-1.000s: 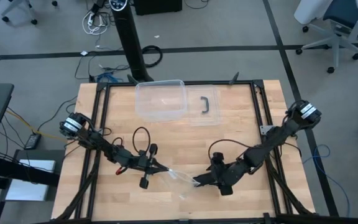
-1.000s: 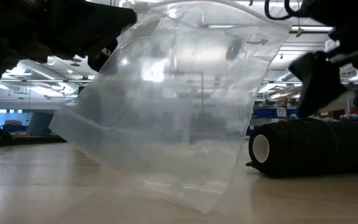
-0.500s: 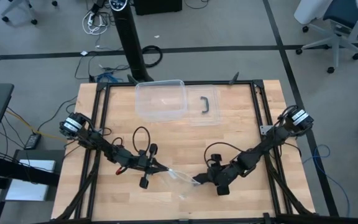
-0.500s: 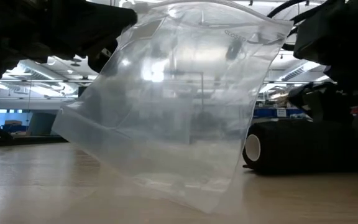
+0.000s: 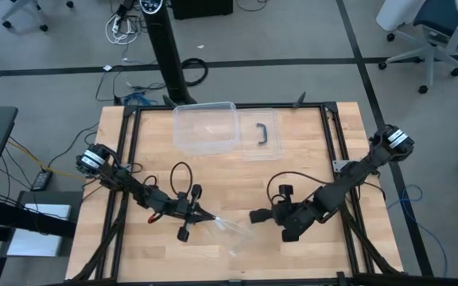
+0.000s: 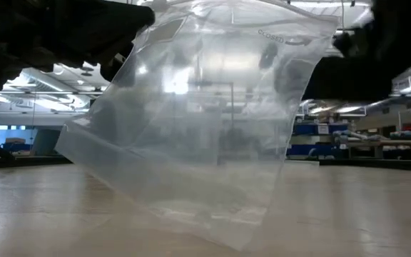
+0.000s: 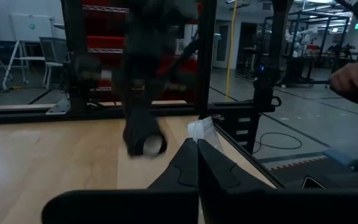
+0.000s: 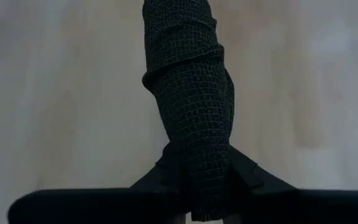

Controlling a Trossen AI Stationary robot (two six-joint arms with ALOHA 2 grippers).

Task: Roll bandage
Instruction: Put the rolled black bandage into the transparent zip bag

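Near the front edge of the tabletop (image 5: pixel 133 254), the right gripper (image 5: pixel 261 215) has its fingers (image 8: pixel 241 168) closed on the bandage (image 8: pixel 190 106), a black roll held just right of the clear plastic bag (image 5: pixel 230 229). Left of that bag, the left gripper (image 5: pixel 205 215) has its fingers fully closed, pinching the bag's edge and holding it raised off the tabletop.
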